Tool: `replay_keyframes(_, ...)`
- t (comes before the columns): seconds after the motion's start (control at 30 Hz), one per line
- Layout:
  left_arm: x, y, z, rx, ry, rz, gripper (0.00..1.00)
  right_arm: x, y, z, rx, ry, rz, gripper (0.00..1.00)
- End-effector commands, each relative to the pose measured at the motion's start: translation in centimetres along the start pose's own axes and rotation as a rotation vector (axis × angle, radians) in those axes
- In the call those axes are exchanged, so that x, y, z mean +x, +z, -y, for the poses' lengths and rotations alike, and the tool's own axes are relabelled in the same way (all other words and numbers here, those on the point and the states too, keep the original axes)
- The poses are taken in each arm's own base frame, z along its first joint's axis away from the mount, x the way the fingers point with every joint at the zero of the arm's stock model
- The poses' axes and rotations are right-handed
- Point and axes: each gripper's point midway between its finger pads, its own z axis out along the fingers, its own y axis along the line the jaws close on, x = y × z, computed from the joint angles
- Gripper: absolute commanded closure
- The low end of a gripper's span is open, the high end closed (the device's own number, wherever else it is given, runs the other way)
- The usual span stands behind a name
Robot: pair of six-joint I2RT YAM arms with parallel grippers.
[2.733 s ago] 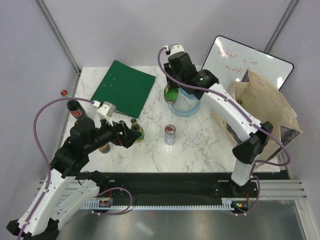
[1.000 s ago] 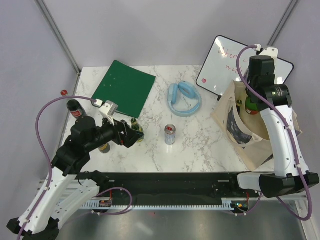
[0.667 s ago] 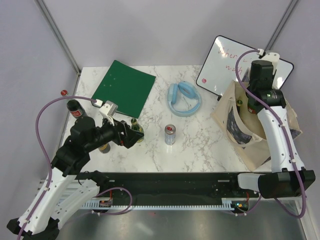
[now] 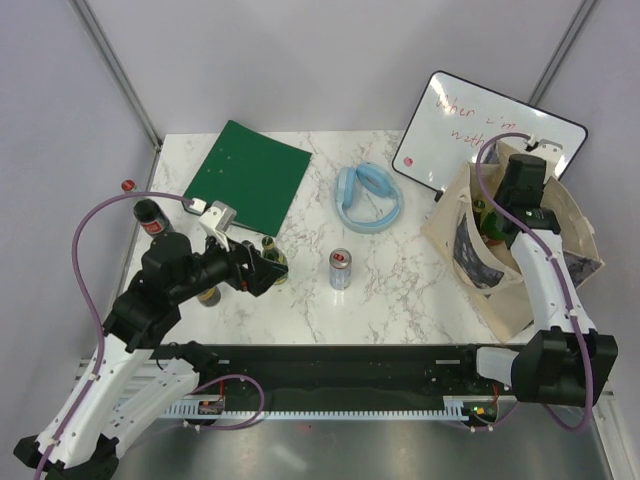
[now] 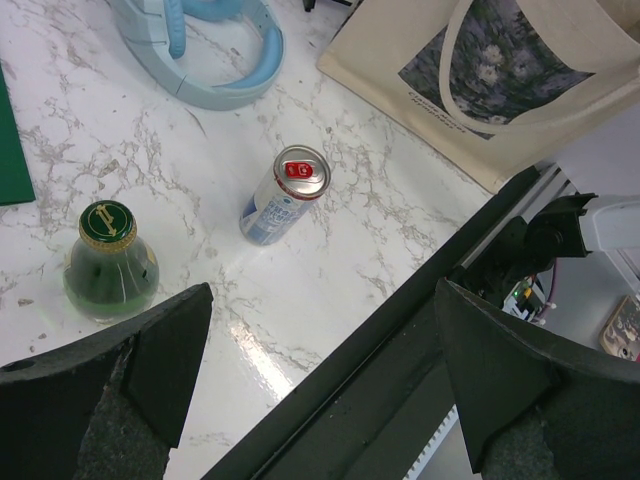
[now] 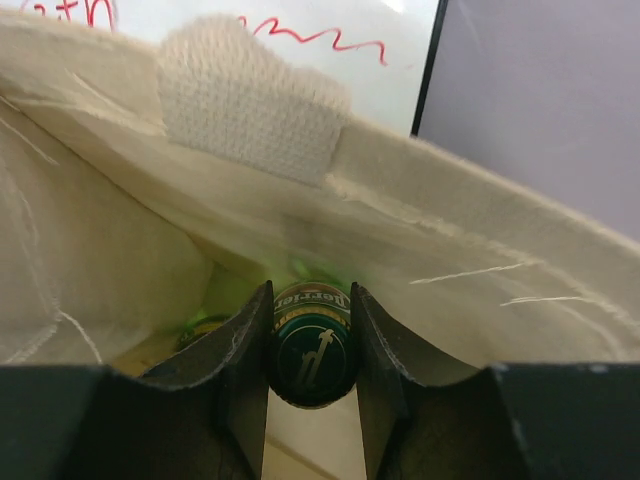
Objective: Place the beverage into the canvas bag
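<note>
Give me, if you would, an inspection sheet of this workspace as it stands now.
Surface: white marble table; no spills seen.
Job's things: canvas bag stands open at the right edge; green bottle is inside its mouth.
Clutter: second green bottle, can, green folder, light blue headphones, whiteboard, dark bottle.
Grippers: right gripper shut on the green bottle's neck; left gripper open, holding nothing.
Cables: purple cables loop off both arms.
Surroundings: grey walls, metal posts; nothing else seen.
</note>
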Motion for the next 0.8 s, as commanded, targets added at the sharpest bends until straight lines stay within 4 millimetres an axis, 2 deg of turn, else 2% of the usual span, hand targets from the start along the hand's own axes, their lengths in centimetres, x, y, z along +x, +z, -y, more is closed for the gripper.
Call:
replay_keyframes(0.0, -0.5, 0.4, -0.1, 0.005, 0.016, 0.020, 0.01, -5.9, -1.5, -1.3, -0.093, 0.178, 0.227, 1.00)
replay_keyframes(0.07, -0.5, 0.4, 0.0, 0.006, 0.012, 0.018, 0.01, -4.8, -1.1, -1.4, -0.099, 0.181, 0.214, 1.00)
replay_keyframes(0.3, -0.6, 0.3, 0.0, 0.007, 0.009, 0.024, 0.01, -2.9, 0.0, -2.0, -0.116, 0.187, 0.199, 1.00)
replay_keyframes(0.43, -0.5, 0.4, 0.0, 0.004, 0.008, 0.022, 0.01, -1.3, 0.7, -1.5, -0.089, 0.182, 0.165, 0.99)
replay_keyframes(0.5, -0.5, 0.4, -0.1, 0.003, 0.009, 0.024, 0.01, -0.6, 0.9, -1.3, -0.080, 0.190, 0.153, 0.97)
replay_keyframes(0.77, -0.5, 0.4, 0.0, 0.004, 0.007, 0.022, 0.01, 1.5, 2.0, 0.0, -0.029, 0.189, 0.093, 0.73)
